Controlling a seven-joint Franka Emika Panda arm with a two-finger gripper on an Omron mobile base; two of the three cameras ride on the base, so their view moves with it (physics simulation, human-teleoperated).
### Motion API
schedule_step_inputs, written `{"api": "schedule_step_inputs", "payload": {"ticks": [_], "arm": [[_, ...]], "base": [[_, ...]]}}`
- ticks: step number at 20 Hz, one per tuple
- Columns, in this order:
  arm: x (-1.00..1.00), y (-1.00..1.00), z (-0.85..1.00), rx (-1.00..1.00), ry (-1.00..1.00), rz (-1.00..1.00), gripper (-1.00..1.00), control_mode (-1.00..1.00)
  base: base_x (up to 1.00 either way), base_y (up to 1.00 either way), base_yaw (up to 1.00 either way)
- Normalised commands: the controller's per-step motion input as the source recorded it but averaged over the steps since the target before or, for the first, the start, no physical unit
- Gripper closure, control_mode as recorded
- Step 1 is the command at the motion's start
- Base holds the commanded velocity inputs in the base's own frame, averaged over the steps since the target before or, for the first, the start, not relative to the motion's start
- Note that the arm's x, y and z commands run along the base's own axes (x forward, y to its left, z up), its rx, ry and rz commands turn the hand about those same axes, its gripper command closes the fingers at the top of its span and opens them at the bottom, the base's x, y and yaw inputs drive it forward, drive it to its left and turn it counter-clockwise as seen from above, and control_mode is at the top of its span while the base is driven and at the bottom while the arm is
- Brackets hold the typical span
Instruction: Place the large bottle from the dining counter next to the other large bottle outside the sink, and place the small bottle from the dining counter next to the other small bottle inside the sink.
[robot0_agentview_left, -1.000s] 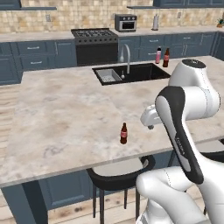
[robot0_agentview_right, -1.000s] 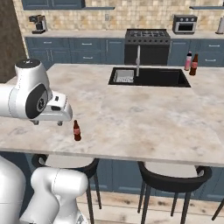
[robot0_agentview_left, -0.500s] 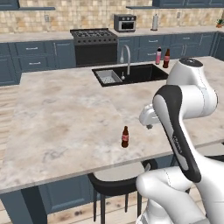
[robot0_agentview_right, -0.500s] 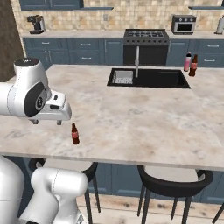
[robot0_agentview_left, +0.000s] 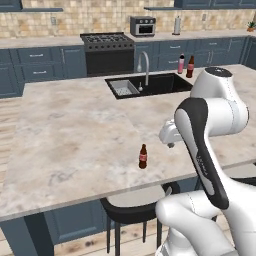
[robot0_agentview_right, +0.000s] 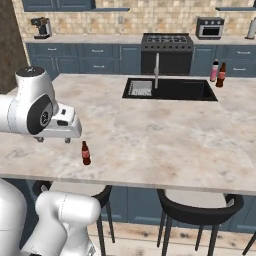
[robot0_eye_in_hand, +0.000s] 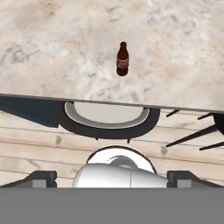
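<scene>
**Open jaws over the counter edge, and a narrow bottle waiting to be toppled**

The gripper (robot0_agentview_right: 52, 140) hangs above the near edge of the dining counter (robot0_agentview_left: 75, 145) with its jaws spread wide and nothing between them. The small brown bottle (robot0_agentview_left: 143, 156) stands upright close to that edge, just beside the hand and lower than it, apart from the fingers. In the hand view the bottle (robot0_eye_in_hand: 122, 59) sits up the frame on the marble, with a black stool (robot0_eye_in_hand: 107, 118) and the wooden floor below the counter lip.

Here is the worry: the bottle is tall and narrow on a small foot. If the hand comes down off-centre, one finger could clip the neck and tip it, and so near the edge a rolling bottle may well go over onto the stool or the floor. A grip too high on the neck might let it swing or slip on the carry.

Far across the counter, the sink (robot0_agentview_right: 170, 89) lies black and open, and beside it stand a pink bottle (robot0_agentview_right: 214, 71) and a dark bottle (robot0_agentview_right: 220, 75) close together. That is a long haul, so a weak grip gets plenty of chances to fail. What lies inside the sink I cannot make out from here.
</scene>
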Motion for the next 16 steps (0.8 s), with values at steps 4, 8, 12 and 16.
{"api": "schedule_step_inputs", "payload": {"ticks": [4,8,12,16], "arm": [[0.31,0.12,0.0,0.0,0.07,-0.02,-1.0,-1.0],[0.38,0.14,-0.02,-0.01,0.11,-0.03,-1.0,-1.0],[0.13,0.14,0.0,-0.03,0.08,-0.06,-1.0,-1.0],[0.07,0.0,-0.22,-0.03,0.06,-0.07,-1.0,-1.0]], "base": [[0.0,0.0,0.0],[0.0,0.0,0.0],[0.0,0.0,0.0],[0.0,0.0,0.0]]}}
